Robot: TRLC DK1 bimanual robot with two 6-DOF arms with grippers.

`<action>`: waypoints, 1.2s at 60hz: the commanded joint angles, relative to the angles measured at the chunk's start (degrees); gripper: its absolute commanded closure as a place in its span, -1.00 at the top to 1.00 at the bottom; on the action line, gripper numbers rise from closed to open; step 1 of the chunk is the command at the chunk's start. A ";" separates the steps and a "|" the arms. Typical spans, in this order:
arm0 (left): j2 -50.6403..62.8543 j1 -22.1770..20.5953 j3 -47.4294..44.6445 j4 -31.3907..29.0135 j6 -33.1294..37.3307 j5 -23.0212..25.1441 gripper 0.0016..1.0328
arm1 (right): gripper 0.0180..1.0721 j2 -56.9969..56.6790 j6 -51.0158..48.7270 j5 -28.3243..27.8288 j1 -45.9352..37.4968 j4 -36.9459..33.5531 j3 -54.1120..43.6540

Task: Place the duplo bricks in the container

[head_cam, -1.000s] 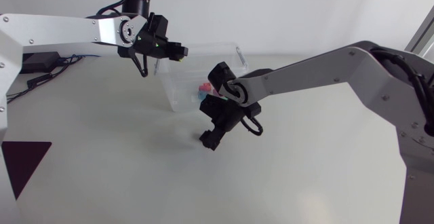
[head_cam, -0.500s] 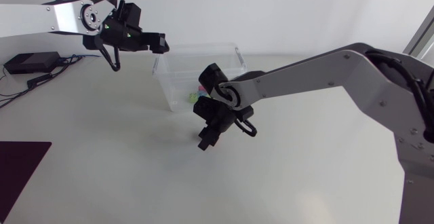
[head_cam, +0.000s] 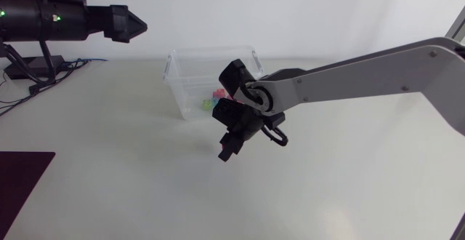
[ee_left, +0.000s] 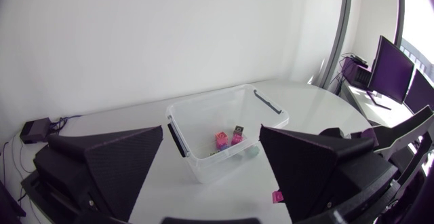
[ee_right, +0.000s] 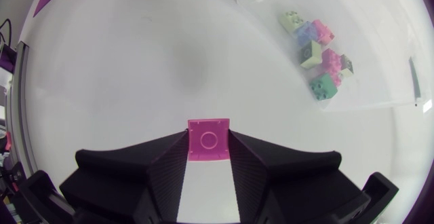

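1. Far out at the left, my left gripper [head_cam: 134, 27] has pulled well away from the container [head_cam: 190, 98]. A second ago it hung over the container's far-left rim. Its fingers are spread wide with nothing between them.
2. My right gripper [head_cam: 227, 151] has hardly shifted in that time. It hangs just on the near side of the container, above the bench [head_cam: 109, 167]. Its fingers are closed from both sides on a pink brick [ee_right: 208, 140].
3. The container sits toward the far middle of the bench. A small heap of bricks [ee_right: 315, 51] already lies inside it, in pink, green and pale blue.
4. With the left arm withdrawn, I judge the space over the container is now free for the right arm to use alone, so the two should not meet.
5. What is left, as I read it, is to lift the pink brick, carry it over the near wall and let it go inside.
6. I see no other loose brick on the bench, though the right arm hides part of it, so this may be the last one.
7. The right gripper looks low against the near wall, so I would raise it before crossing.
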 commanded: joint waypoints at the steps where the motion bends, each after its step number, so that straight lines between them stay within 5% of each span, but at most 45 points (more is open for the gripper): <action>1: -3.28 1.14 -4.65 -0.14 0.74 0.26 0.94 | -0.45 -2.53 0.05 0.74 0.65 -0.81 -1.48; 23: -18.05 4.12 -18.10 -1.46 2.58 0.70 0.94 | -0.40 0.64 -0.03 0.83 0.57 2.35 -9.48; 32: -23.85 5.71 -23.55 -0.05 2.41 0.70 0.94 | 0.33 1.43 -0.03 0.83 1.45 2.88 -10.62; 49: -27.72 6.41 -25.75 -0.84 2.14 0.70 0.94 | 0.44 1.52 -0.39 0.83 0.83 3.41 -11.15; 60: -30.35 7.64 -27.85 -0.58 1.97 0.79 0.93 | -0.38 1.69 -0.65 0.83 0.92 3.76 -10.45; 72: -34.13 9.75 -28.73 -1.63 1.88 1.32 0.93 | -0.50 0.99 -1.00 0.83 1.80 3.41 -10.62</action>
